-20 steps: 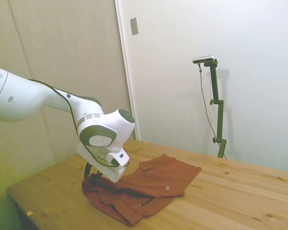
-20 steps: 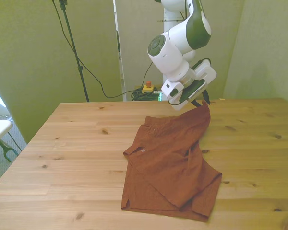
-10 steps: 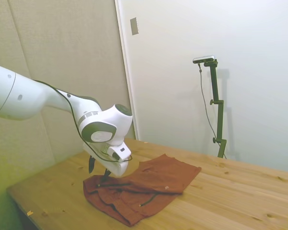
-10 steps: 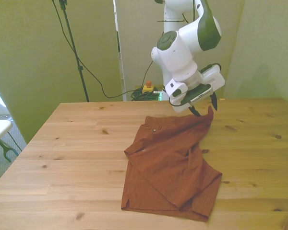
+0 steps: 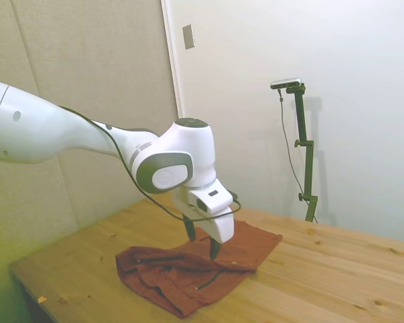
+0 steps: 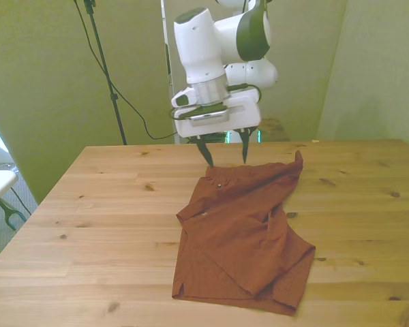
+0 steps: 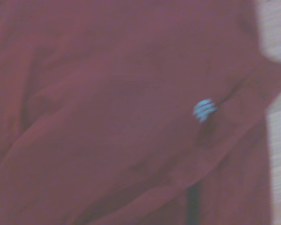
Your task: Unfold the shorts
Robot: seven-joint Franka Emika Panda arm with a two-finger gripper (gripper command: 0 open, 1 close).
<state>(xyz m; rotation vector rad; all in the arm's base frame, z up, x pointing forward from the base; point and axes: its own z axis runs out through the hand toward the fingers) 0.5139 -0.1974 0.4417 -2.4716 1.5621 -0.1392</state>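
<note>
Rust-coloured shorts (image 6: 245,231) lie wrinkled and partly folded on my wooden surface (image 6: 95,225). I have the hand (image 6: 226,155) spread open, empty, hanging just above their far edge, fingers (image 6: 206,154) pointing down.

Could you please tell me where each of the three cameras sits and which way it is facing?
Side view: off one side of the table, looking across; the white arm enters from the picture's left, open end effector above the shorts.
Front view: across the table, facing the arm.
Wrist view: on the wrist, looking closely at fabric; no robot parts show.
All views share the shorts.
</note>
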